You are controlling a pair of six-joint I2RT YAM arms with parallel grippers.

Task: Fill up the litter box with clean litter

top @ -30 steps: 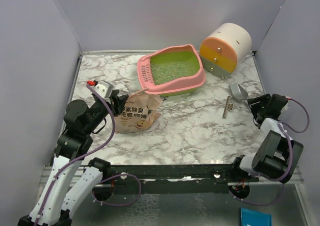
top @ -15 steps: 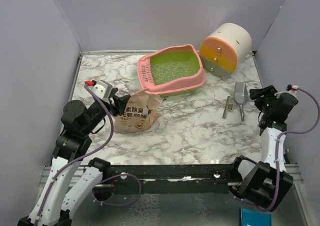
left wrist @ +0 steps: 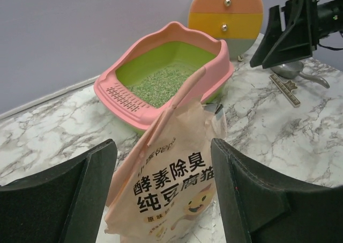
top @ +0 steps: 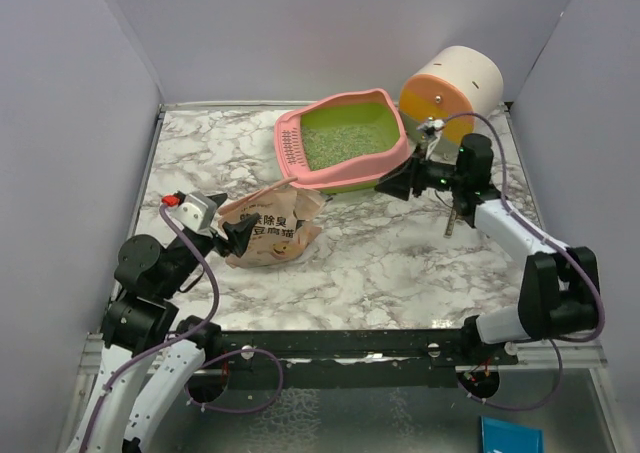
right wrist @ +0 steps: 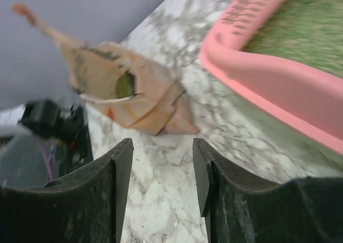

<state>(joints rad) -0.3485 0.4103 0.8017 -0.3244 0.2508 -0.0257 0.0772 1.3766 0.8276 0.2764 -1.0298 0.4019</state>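
Observation:
The pink litter box (top: 392, 163) stands at the back centre, green inside, with pale green clean litter (top: 350, 138) over its floor. It also shows in the left wrist view, litter box (left wrist: 214, 71), litter (left wrist: 158, 85). The tan pouch (top: 275, 223) lies front left of it, mouth towards the box. My left gripper (top: 232, 235) is open at the pouch's near end; the pouch (left wrist: 171, 173) sits between the spread fingers (left wrist: 257, 194) with gaps on both sides. My right gripper (top: 384, 185) is open and empty over the table, just in front of the box's right corner, pointing at the pouch (right wrist: 128, 93).
A white, orange and yellow round drawer cabinet (top: 452, 88) stands at the back right. A grey metal scoop (left wrist: 289, 70) and a thin metal strip (top: 452, 218) lie on the marble under my right arm. Grey walls close in three sides.
My right arm swung from the table's right edge leftwards to the litter box's front right corner, its jaws narrowing slightly. My left gripper opened wider and drew back; the pouch stayed put.

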